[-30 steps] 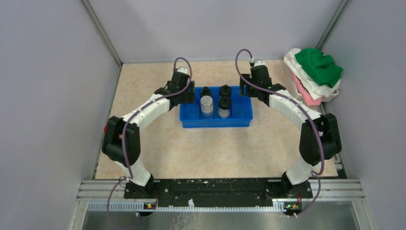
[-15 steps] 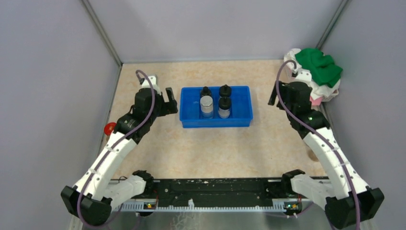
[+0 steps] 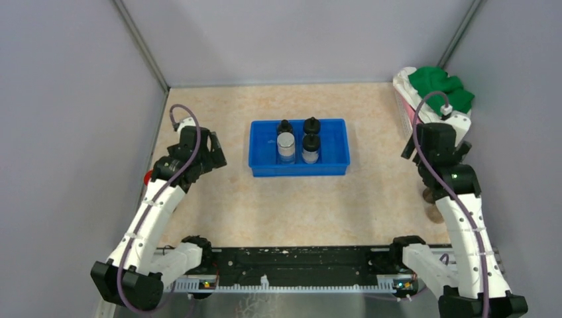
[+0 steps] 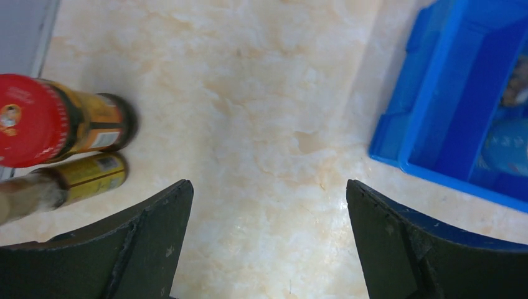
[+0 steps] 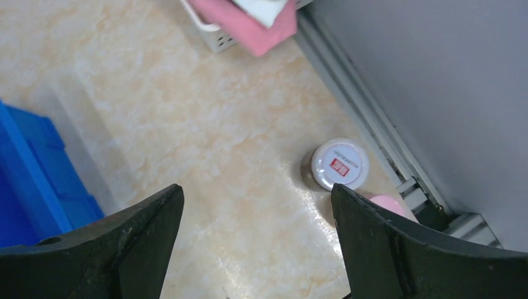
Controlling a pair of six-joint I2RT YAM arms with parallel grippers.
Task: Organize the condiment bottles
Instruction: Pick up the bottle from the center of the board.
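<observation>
Both grippers are spread wide with nothing in them. My left gripper (image 4: 266, 193) hangs over bare tabletop (image 4: 261, 93) between the blue tray (image 4: 436, 106) and two loose bottles at the left edge. One is a red-capped bottle (image 4: 31, 121) with an orange label. Just beside it is a yellow-labelled bottle (image 4: 87, 177) with a pale top.

The right gripper (image 5: 256, 193) looks down at a white-capped jar (image 5: 339, 164) by the right rail (image 5: 367, 124). A pink cap (image 5: 386, 202) peeks out next to it, half hidden by my finger.

Handling guess: these look like small rigid bottles, light, with smooth sides that could slip, and maybe breakable if they're glass. I'd pinch the body just under the cap, not the cap itself. The ones hugging the edges leave little room for a finger on the wall side.

Containers: the tray holds four bottles, three black-capped and one pale-capped, upright in two pairs around its middle, with free room at both ends. The basket (image 5: 221, 38) in the far right corner just has cloths (image 3: 441, 89) piled in it.
</observation>
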